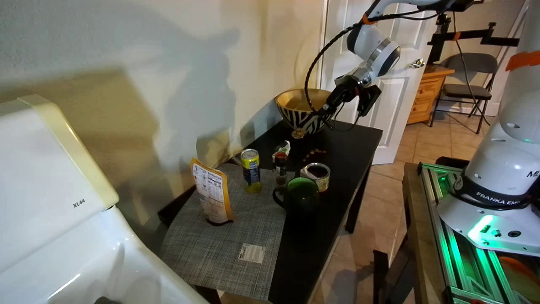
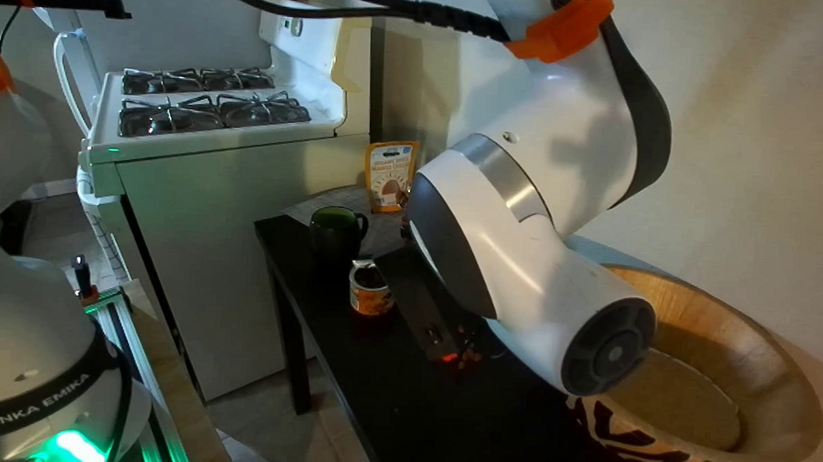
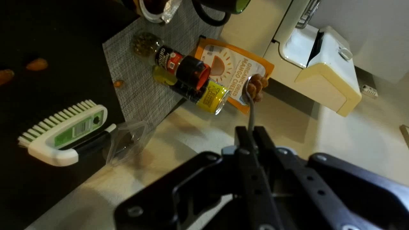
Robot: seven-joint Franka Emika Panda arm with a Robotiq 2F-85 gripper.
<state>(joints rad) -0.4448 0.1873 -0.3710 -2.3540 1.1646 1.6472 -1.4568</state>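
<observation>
Tool: narrow, its jaws brought together on the handle of a spoon, held up above the table.
Spoon: gripped, its handle running toward 12 o'clock in the wrist view.
Load: small brown pieces heaped on the spoon's far end.
Big bowl: striped outside, tan inside, standing on the table; in an exterior view the loaded spoon shows in front of its lower wall, toward 7 o'clock.
Wrist view, clock centred on the tool: the places below.
Snack pouch: upright on the grey mat, partly behind the spoon's load, just before 12 o'clock.
Can: yellow and dark, upright, about 10 o'clock.
Pepper grinder: upright, overlapping the can, between 10 and 11.
Tin: lid peeled back, near 11.
Mug: dark green, between 11 and 12.
Brush: lying toward 9, a clear plastic bag beside its handle.
Loose bits: orange-brown, scattered between 9 and 10.
</observation>
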